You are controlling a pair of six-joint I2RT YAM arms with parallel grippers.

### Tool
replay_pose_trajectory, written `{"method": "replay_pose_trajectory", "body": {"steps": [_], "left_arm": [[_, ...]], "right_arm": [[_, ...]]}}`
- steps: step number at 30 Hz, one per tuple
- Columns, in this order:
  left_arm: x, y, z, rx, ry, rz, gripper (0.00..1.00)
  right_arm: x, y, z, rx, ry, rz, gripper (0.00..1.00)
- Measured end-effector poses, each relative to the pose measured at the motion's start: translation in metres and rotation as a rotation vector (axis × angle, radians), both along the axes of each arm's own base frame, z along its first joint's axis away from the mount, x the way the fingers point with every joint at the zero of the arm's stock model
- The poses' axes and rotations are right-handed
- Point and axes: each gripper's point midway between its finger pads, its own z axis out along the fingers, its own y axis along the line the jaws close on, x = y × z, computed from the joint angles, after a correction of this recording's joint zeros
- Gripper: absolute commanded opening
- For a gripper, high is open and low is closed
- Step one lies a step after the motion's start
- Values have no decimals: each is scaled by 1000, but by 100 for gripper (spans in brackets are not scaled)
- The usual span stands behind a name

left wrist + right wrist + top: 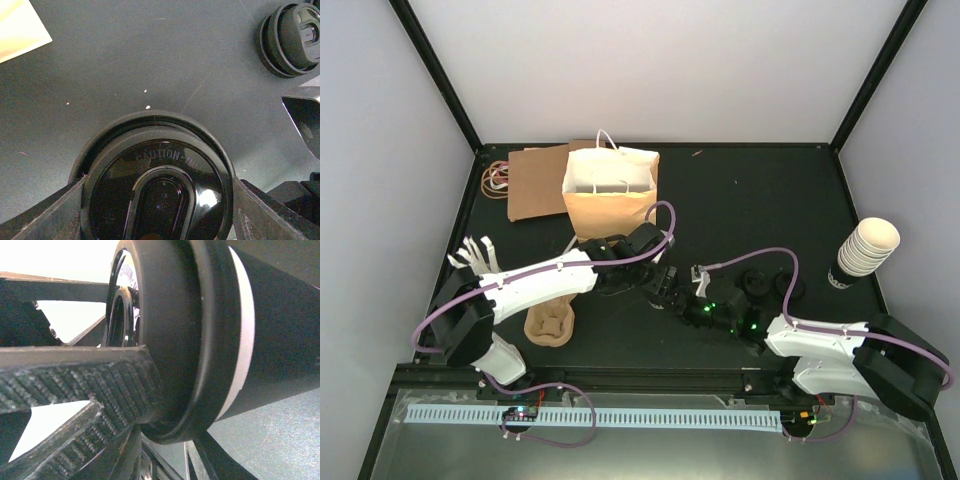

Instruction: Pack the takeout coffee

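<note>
Black tabletop (760, 200). At centre the left gripper (159, 210) clamps a lidded coffee cup (160, 170); the right gripper (675, 290) touches its lid (170, 340), grip unclear. Next, probably seating it in the pulp tray (550, 322) at seven o'clock.

I see the takeout coffee cup (285, 335) black with a thin white band under its glossy black lid (160, 190), the paper bag (610, 200) at upper centre tan outside and white inside, the stacked cups (868, 245) at right cream, and the table (750, 190) black.

Dark cup (280, 335), black lid (170, 330) — a ribbed finger pad (90, 377) presses its rim.
</note>
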Motion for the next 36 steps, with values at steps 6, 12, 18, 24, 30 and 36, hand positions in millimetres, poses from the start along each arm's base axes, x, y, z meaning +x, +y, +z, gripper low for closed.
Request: {"method": "replay_pose_trajectory", "body": {"steps": [6,12,18,24,30,36], "left_arm": [[1,-1,0,-5,-3,0,64],[1,-2,0,-9,-6,0,64],[2,-2,0,-11,-6,5,64],[4,-4,0,-17,-13,7,64],[7,-8,0,-30,-24,6,64],[9,-12,1,-27,-24,-1,64]], "right_arm": [[1,-1,0,-7,-14,29,26],[2,-3,-1,-11,-28,64,26],[3,-3,-1,-7,-41,106,25],[6,-7,-1,-6,-53,134,25],[8,-21,1,-18,-91,137,31],[10,-41,-3,-74,-98,99,32]]}}
